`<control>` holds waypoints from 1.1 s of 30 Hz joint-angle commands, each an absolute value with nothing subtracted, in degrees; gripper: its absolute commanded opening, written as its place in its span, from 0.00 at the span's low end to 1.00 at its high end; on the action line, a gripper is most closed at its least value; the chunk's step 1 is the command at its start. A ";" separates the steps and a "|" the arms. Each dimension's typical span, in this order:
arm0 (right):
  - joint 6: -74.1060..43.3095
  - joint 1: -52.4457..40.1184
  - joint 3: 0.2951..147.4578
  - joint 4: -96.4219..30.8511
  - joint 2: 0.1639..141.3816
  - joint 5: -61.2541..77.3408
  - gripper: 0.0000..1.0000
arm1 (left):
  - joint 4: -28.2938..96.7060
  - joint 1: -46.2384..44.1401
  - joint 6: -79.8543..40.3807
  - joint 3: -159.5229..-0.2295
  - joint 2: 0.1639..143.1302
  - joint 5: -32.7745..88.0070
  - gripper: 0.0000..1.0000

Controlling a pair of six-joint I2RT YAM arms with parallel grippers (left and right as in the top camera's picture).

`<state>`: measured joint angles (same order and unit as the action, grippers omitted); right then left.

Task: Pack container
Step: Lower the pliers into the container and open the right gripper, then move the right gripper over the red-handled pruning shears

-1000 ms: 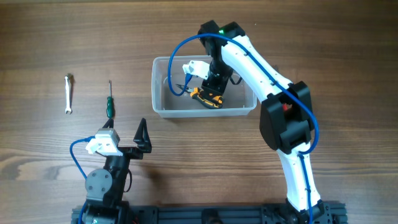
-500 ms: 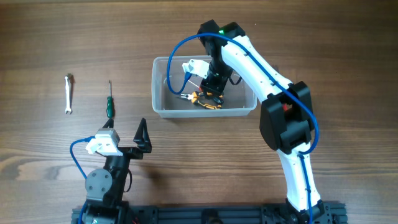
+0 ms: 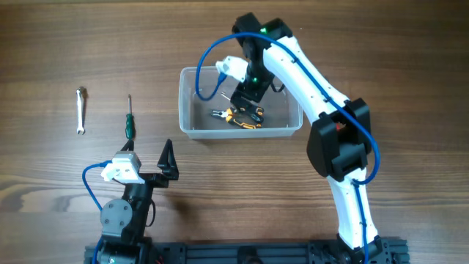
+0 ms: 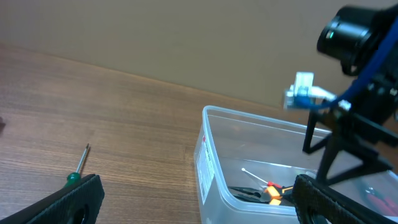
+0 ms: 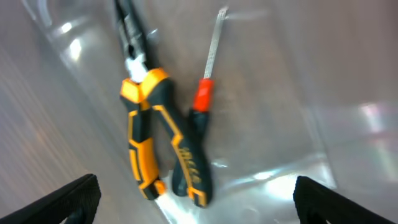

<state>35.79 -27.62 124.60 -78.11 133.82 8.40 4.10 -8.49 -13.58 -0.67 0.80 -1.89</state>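
The container is a clear plastic tub at the table's middle. Orange-and-black pliers lie flat on its floor beside a small red-handled screwdriver. My right gripper hangs just above them inside the tub, open, with nothing between its fingers. The right wrist view shows the pliers lying free below the right gripper. My left gripper rests open and empty near the front edge, left of the tub. Its wrist view shows the container and the pliers in it.
A green-handled screwdriver and a small silver wrench lie on the wood table to the left of the tub. The screwdriver also shows in the left wrist view. The right arm reaches over the tub's right side.
My right gripper has opened and let go of the pliers, which now lie flat in the container. It has lifted slightly toward the back. The left arm has not moved.
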 commanded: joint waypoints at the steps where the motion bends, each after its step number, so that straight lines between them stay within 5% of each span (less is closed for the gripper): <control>1: 31.68 -25.19 131.37 -78.15 128.55 4.58 1.00 | 3.95 -8.08 -12.40 -0.32 0.38 -2.46 1.00; 12: 20.49 -9.74 138.28 -85.32 115.50 -3.88 1.00 | 3.95 -8.08 -12.40 -0.32 0.38 -2.46 1.00; 19: 17.93 0.14 137.88 -92.16 114.80 5.06 1.00 | 3.95 -8.08 -12.40 -0.32 0.38 -2.46 1.00; 33: 16.36 3.84 111.11 -83.59 114.63 6.81 1.00 | 3.95 -8.08 -12.40 -0.32 0.38 -2.46 1.00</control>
